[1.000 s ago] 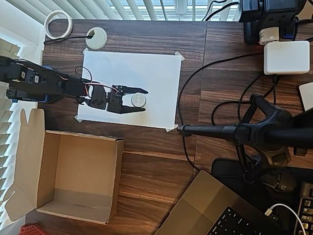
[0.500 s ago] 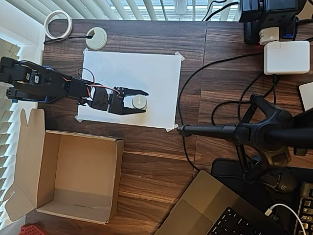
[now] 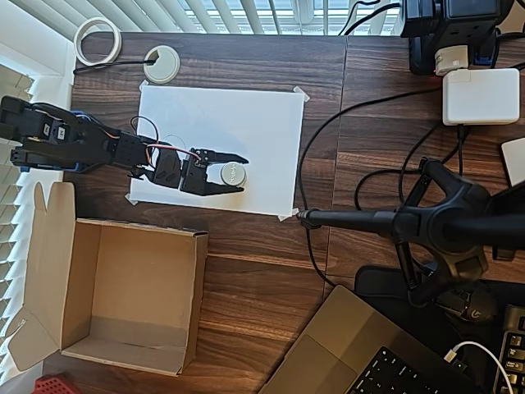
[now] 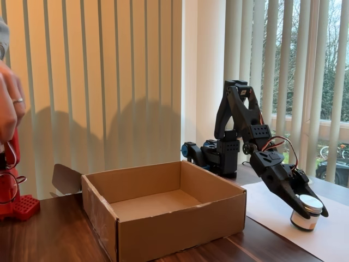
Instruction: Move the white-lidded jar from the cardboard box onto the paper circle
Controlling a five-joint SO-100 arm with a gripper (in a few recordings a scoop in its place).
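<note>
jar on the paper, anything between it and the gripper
Nothing visible does. The gripper already straddles the white-lidded jar, which stands on the paper sheet, one finger on each side.

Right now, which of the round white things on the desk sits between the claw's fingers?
The white-lidded jar on the paper sheet; the tape roll and grommet lie far off.
</note>
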